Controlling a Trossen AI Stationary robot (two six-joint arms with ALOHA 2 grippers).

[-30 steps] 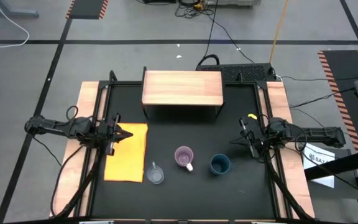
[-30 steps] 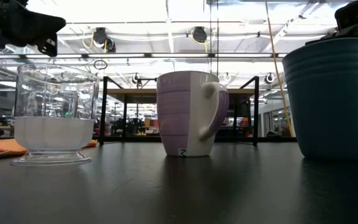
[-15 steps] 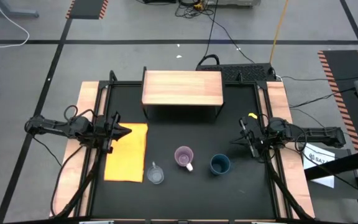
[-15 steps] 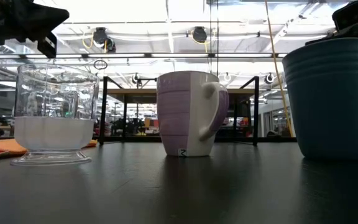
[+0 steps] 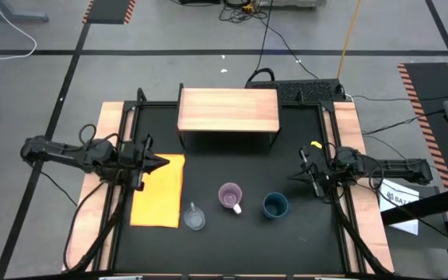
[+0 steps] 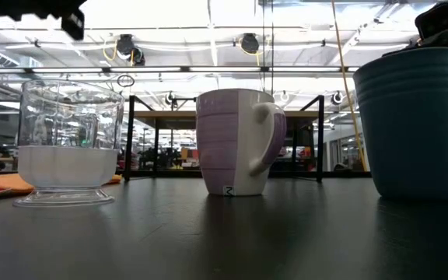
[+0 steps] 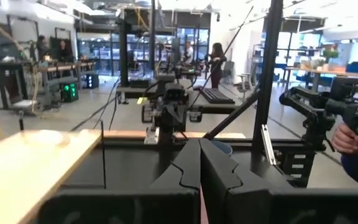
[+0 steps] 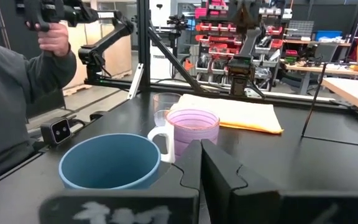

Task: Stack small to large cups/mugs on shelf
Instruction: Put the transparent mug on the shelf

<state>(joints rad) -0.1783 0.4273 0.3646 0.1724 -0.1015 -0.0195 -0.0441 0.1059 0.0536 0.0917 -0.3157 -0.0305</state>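
Note:
Three vessels stand upright in a row near the table's front: a clear glass cup (image 5: 195, 218), a light purple mug (image 5: 231, 196) with a pale handle, and a teal-blue cup (image 5: 275, 205). The light-wood shelf (image 5: 228, 110) stands on thin black legs at the far middle. My left gripper (image 5: 160, 163) is shut, level above the yellow-orange mat's far end, pointing right. My right gripper (image 5: 292, 176) is shut at the right, pointing left toward the cups (image 8: 110, 163). Neither holds anything.
A yellow-orange mat (image 5: 159, 191) lies flat at the left, beside the glass cup. Wooden side boards and black rails (image 5: 341, 140) flank the dark table. A person's arm (image 8: 17, 87) holding a handle shows beyond the table's near edge.
My left arm has risen and its gripper has moved a little toward the table's right over the mat, staying shut; in the low view it has climbed almost out of the top of the picture. The cups and my right arm have kept still.

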